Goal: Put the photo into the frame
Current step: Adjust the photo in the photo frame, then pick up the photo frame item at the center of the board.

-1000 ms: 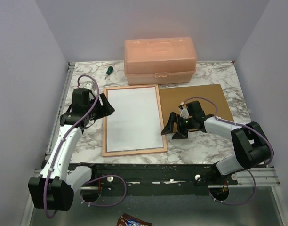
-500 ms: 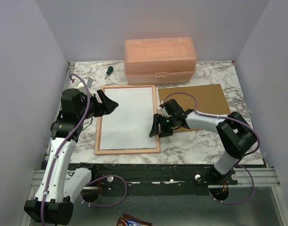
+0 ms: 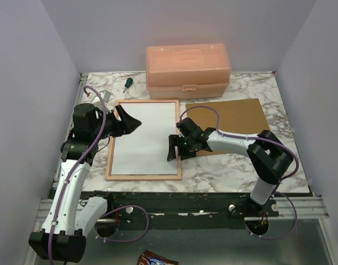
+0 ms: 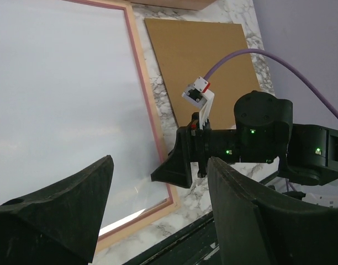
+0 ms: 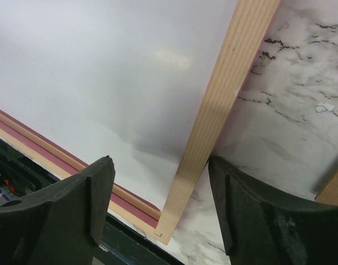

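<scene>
The frame [image 3: 142, 176] lies back up on the marble table, pale wood with a pink inner lip. A plain white sheet [image 3: 144, 138] fills its opening; the photo's printed side is out of view. My right gripper [image 3: 173, 150] is open and straddles the frame's right rail [image 5: 224, 94] close to the near right corner. Its outer finger [image 5: 252, 210] rests against the rail's outside edge, and the inner one hangs over the white sheet [image 5: 114, 66]. My left gripper [image 3: 130, 122] hovers open over the frame's far left part, holding nothing.
A brown backing board [image 3: 235, 118] lies right of the frame, under the right arm. A peach plastic box [image 3: 188, 65] stands at the back, with a green screwdriver [image 3: 126, 83] to its left. A black rail [image 3: 202, 199] borders the near table edge. Walls close both sides.
The frame with its white sheet has slid left, away from the backing board, with the right gripper following at its right rail. The right jaws narrowed somewhat. The left arm rose.
</scene>
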{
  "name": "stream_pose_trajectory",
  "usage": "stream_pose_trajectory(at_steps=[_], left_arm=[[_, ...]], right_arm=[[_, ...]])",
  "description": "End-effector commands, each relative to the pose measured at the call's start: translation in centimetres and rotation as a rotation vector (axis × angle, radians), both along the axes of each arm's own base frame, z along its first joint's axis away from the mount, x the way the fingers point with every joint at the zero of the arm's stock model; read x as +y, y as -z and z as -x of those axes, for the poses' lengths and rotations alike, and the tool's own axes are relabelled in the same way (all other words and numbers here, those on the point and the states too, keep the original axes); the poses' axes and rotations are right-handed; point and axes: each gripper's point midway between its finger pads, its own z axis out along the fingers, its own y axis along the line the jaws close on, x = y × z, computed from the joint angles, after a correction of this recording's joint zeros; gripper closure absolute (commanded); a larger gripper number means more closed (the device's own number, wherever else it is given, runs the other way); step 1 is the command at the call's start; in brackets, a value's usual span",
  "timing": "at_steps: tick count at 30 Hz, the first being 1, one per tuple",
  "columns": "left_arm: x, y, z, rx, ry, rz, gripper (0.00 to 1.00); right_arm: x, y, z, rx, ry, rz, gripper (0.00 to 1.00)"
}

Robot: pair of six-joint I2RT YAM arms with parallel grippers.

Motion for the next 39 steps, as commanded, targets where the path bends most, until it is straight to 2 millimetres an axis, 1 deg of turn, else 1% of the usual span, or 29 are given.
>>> stream_pose_trajectory(at_steps=[1, 5, 8, 9, 10, 12, 16, 21, 25, 28, 35, 36, 37, 39], left_arm=[[-1.5, 0.5, -0.1, 0.018, 0.062, 0.084, 0.29], [-3.0, 1.7, -0.4, 0.057, 0.105, 0.141, 0.28], [-4.7, 2.8, -0.6, 0.102, 0.143, 0.159, 0.25], [-5.3, 3.3, -0.6, 0.121, 0.153, 0.159, 0.23], [-6.0, 3.7, -0.6, 0.133, 0.166, 0.156, 0.21], [-7.5, 4.3, -0.6, 0.153, 0.191, 0.150, 0.14], [-10.8, 5.0, -0.3, 0.184, 0.257, 0.163, 0.08], [-14.7, 5.2, -0.2, 0.213, 0.327, 0.172, 0.06], [-17.4, 5.6, -0.4, 0.242, 0.366, 0.173, 0.06], [-18.8, 6.5, -0.9, 0.275, 0.369, 0.156, 0.06], [-21.3, 10.0, -2.1, 0.370, 0.351, 0.084, 0.06], [-21.7, 10.7, -2.4, 0.387, 0.348, 0.067, 0.06], [-22.0, 11.2, -2.6, 0.397, 0.341, 0.053, 0.06], [-22.7, 12.3, -3.2, 0.419, 0.329, 0.023, 0.06]], right_arm=[[-1.7, 2.1, 0.5, 0.008, 0.017, 0.093, 0.21], [-1.3, 1.0, 0.3, -0.003, 0.011, 0.063, 0.13], [-1.2, 0.2, 0.2, 0.000, 0.010, 0.034, 0.10], [-1.3, 0.0, 0.0, 0.000, 0.015, 0.025, 0.09], [-1.6, -0.2, -0.2, 0.005, 0.018, 0.016, 0.09], [-2.3, -0.7, -0.7, 0.007, 0.030, -0.005, 0.08], [-4.8, -2.2, -2.4, 0.017, 0.083, -0.076, 0.08], [-9.7, -3.8, -5.3, -0.016, 0.177, -0.099, 0.07], [-14.7, -4.7, -7.8, -0.050, 0.281, -0.075, 0.06], [-18.5, -5.2, -9.6, -0.084, 0.384, -0.029, 0.06], [-27.6, -6.3, -13.0, -0.129, 0.651, 0.100, 0.04], [-29.6, -6.4, -13.4, -0.134, 0.707, 0.122, 0.04], [-30.8, -6.6, -13.8, -0.138, 0.743, 0.141, 0.04], [-34.1, -6.5, -14.1, -0.142, 0.830, 0.222, 0.00]])
